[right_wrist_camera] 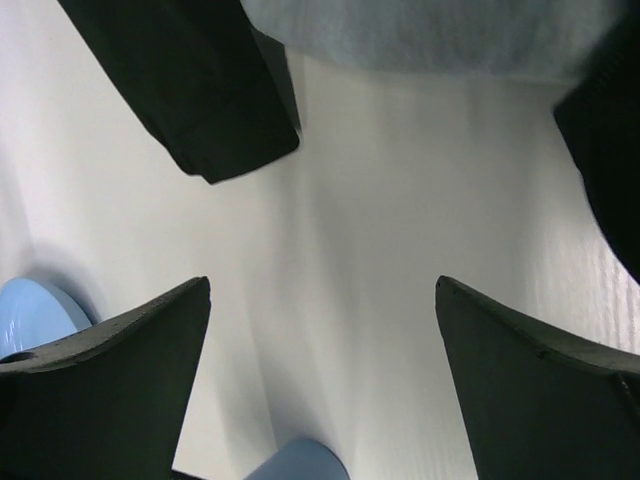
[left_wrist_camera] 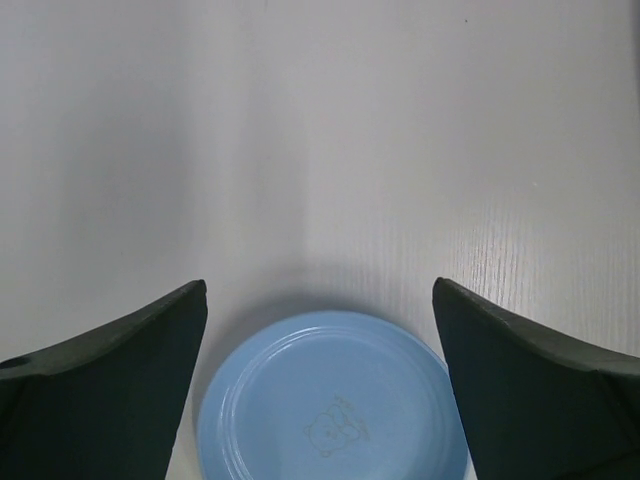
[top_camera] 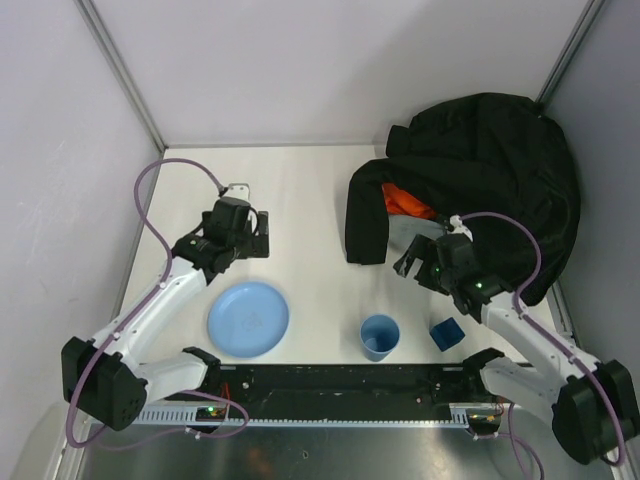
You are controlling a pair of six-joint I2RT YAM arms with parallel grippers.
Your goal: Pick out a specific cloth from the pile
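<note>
The pile [top_camera: 480,175] sits at the back right of the table, mostly a big black jacket [top_camera: 500,150] with a bright orange cloth [top_camera: 404,201] showing under its front fold. A pale grey strip of the cloth [top_camera: 412,234] peeks out below the orange; in the right wrist view the cloth [right_wrist_camera: 430,35] runs along the top edge, beside a black sleeve [right_wrist_camera: 200,90]. My right gripper [top_camera: 412,258] [right_wrist_camera: 322,282] hangs open just in front of the grey strip, above bare table. My left gripper [top_camera: 248,238] [left_wrist_camera: 320,285] is open, far left of the pile.
A blue plate [top_camera: 248,318] [left_wrist_camera: 330,400] lies under the left gripper's near side. A blue cup [top_camera: 379,336] [right_wrist_camera: 300,462] and a small dark blue block [top_camera: 446,332] stand near the front edge by the right arm. White walls close in the left, back and right sides.
</note>
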